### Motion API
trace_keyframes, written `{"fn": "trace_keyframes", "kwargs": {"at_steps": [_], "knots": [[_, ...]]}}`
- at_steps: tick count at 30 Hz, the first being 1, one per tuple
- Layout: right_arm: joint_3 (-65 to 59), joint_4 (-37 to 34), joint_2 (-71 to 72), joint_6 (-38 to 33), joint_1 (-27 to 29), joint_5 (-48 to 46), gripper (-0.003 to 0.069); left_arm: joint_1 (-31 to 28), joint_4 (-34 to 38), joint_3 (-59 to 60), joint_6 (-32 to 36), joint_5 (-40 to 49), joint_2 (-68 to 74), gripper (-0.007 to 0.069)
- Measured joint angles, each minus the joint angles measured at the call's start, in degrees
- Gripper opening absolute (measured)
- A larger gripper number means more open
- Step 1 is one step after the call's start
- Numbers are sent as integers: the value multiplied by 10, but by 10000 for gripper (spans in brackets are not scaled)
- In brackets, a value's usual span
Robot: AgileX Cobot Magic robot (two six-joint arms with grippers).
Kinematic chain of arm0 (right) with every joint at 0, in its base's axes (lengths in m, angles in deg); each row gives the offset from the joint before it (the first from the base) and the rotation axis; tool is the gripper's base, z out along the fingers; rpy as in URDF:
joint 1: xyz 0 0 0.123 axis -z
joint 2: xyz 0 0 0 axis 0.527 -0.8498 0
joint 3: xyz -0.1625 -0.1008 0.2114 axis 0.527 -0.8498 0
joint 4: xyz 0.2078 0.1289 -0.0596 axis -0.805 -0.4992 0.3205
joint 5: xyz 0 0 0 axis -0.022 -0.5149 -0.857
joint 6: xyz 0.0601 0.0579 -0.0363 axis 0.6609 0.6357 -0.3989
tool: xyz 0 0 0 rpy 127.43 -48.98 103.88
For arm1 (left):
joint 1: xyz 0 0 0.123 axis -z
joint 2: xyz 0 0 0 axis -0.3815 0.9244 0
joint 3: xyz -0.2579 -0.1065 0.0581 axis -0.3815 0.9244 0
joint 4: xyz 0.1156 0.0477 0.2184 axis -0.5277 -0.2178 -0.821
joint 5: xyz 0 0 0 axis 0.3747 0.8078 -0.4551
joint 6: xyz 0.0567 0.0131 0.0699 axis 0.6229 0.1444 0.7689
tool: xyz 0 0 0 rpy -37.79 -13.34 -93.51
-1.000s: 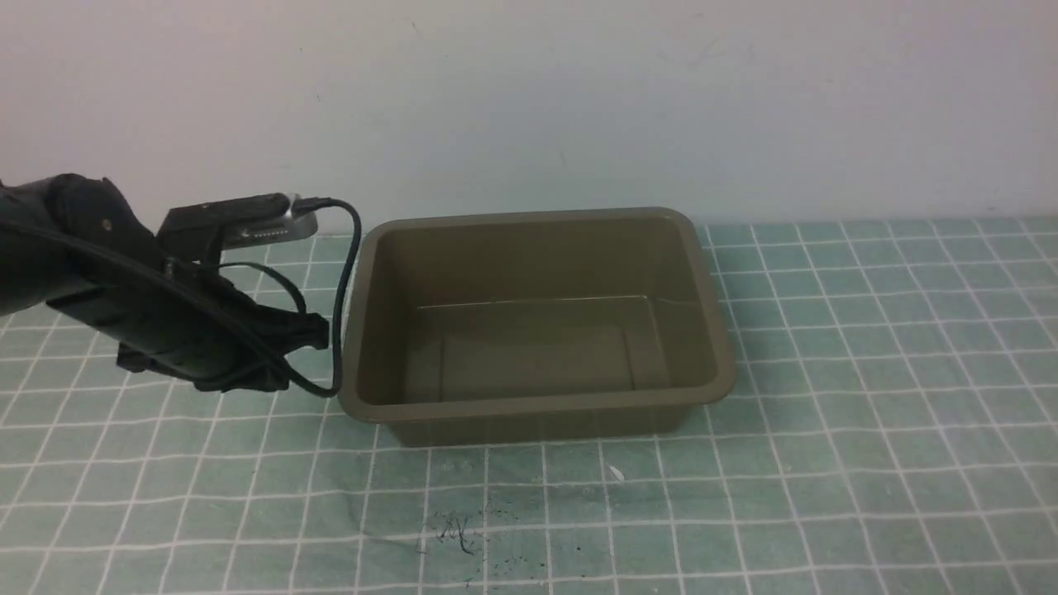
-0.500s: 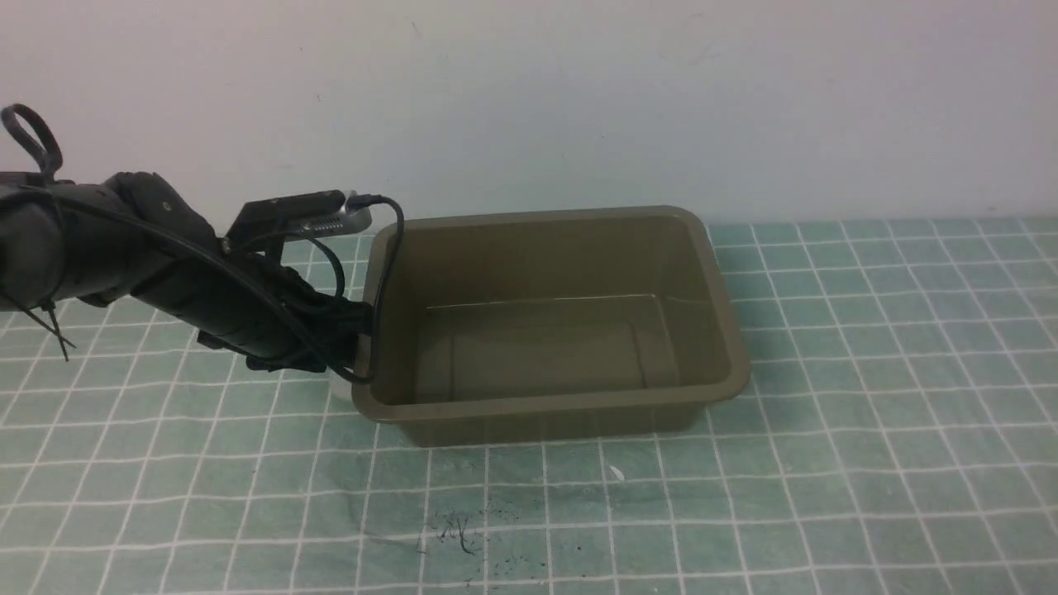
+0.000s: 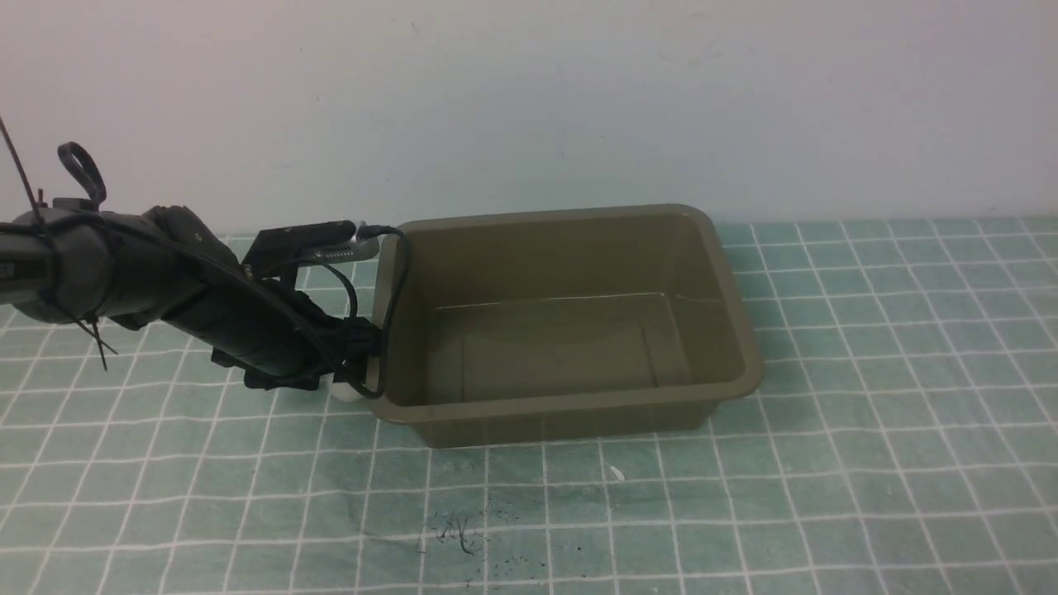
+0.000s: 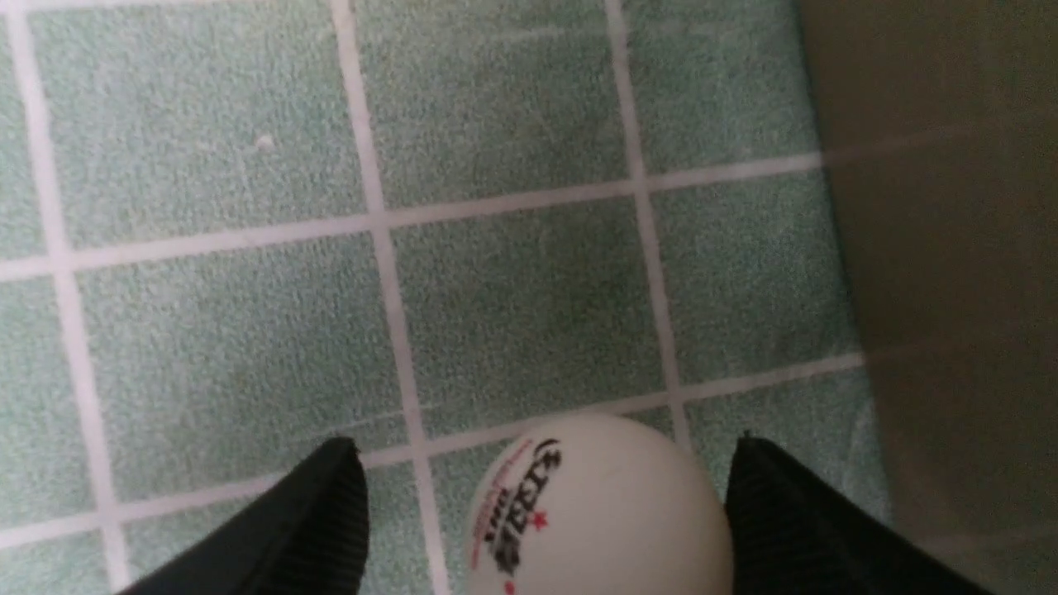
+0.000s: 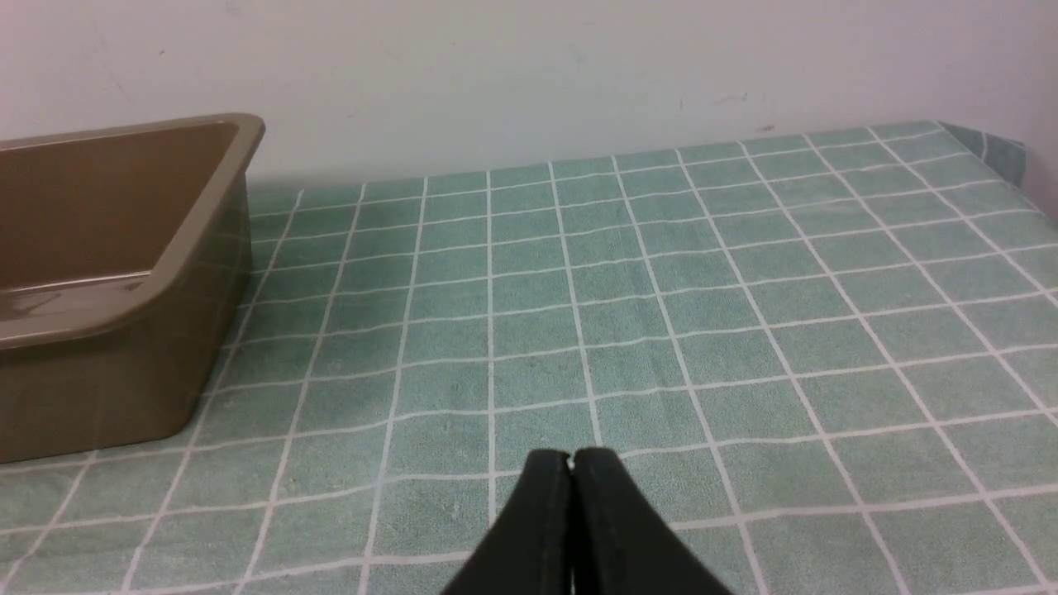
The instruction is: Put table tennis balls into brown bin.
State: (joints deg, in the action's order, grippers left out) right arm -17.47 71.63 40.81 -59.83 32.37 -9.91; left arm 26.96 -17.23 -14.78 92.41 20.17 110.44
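Note:
The white table tennis ball (image 4: 599, 508), printed with black and red lettering, lies on the green grid cloth between the fingers of my left gripper (image 4: 543, 442). The gripper is open: one finger (image 4: 777, 512) touches the ball, while the other (image 4: 326, 516) stands apart from it. From the front, only a white sliver of the ball (image 3: 347, 392) shows under the left gripper (image 3: 354, 373), which sits low against the left wall of the brown bin (image 3: 570, 402). The bin's wall (image 4: 950, 248) is close beside the ball. My right gripper (image 5: 571, 457) is shut and empty above the cloth, right of the bin (image 5: 124, 289).
The bin's inside shows nothing in it. A small white scrap (image 3: 616, 473) and dark marks (image 3: 455, 529) lie on the cloth in front of the bin. The white wall stands just behind the bin. The table's far right corner (image 5: 984, 140) shows in the right wrist view.
My left arm has moved right and down toward the bin's left wall. The bin has slid a little to the right.

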Motion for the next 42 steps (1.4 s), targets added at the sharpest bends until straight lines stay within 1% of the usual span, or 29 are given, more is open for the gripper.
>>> {"fn": "trace_keyframes", "kwargs": {"at_steps": [1, 3, 4, 5, 6, 10, 14, 18, 19, 21, 22, 23, 26, 28, 29, 30, 31, 32, 33, 34, 35, 36, 37, 38, 39, 41, 42], "knots": [[0, 0, 0, 0, 0, 0, -11, 0, 0, 0, 3, -2, 0, 488], [0, 0, 0, 0, 0, 0, -11, 0, -1, -2, 5, -2, 0, 412], [0, 0, 0, 0, 0, 0, -11, 0, -2, -2, 5, -2, 0, 386], [0, 0, 0, 0, 0, 0, -11, 0, -12, -6, 6, 5, 0, 342], [0, 0, 0, 0, 0, 0, -11, -1, -24, -12, 6, 18, -1, 352], [0, 0, 0, 0, 0, 0, -11, -8, -57, -36, 3, 72, -34, 355], [0, 0, 0, 0, 0, 0, -11, 0, -50, -74, 5, 119, -95, 355], [0, 0, 0, 0, 0, 0, -11, 45, -20, -107, 39, 127, -133, 355], [0, 0, 0, 0, 0, 0, -11, 70, -14, -113, 49, 123, -132, 355], [0, 0, 0, 0, 0, 0, -11, 100, -12, -113, 48, 118, -121, 355], [0, 0, 0, 0, 0, 0, -11, 103, -12, -113, 48, 117, -120, 355], [0, 0, 0, 0, 0, 0, -11, 123, -12, -113, 36, 107, -105, 366], [0, 0, 0, 0, 0, 0, -11, 137, -13, -121, 24, 106, -82, 441], [0, 0, 0, 0, 0, 0, -11, 144, -13, -137, 9, 111, -66, 553], [0, 0, 0, 0, 0, 0, -11, 146, -14, -144, 0, 116, -65, 580], [0, 0, 0, 0, 0, 0, -11, 146, -14, -146, 0, 118, -65, 586], [0, 0, 0, 0, 0, 0, -11, 144, -16, -164, -19, 138, -68, 608], [0, 0, 0, 0, 0, 0, -11, 142, -19, -176, -32, 157, -72, 602], [0, 0, 0, 0, 0, 0, -11, 139, -21, -183, -43, 169, -79, 590], [0, 0, 0, 0, 0, 0, -11, 136, -28, -194, -55, 192, -89, 554], [0, 0, 0, 0, 0, 0, -11, 131, -45, -205, -74, 219, -103, 481], [0, 0, 0, 0, 0, 0, -11, 126, -60, -211, -87, 241, -125, 380], [0, 0, 0, 0, 0, 0, -11, 126, -60, -211, -87, 241, -125, 380], [0, 0, 0, 0, 0, 0, -11, 119, -85, -212, -102, 264, -168, 216], [0, 0, 0, 0, 0, 0, -11, 118, -98, -209, -107, 274, -190, 129], [0, 0, 0, 2, 0, 0, -11, 114, -126, -193, -119, 280, -258, 39], [0, 0, 0, 8, 0, 0, -11, 114, -137, -172, -123, 283, -299, 13]]}}
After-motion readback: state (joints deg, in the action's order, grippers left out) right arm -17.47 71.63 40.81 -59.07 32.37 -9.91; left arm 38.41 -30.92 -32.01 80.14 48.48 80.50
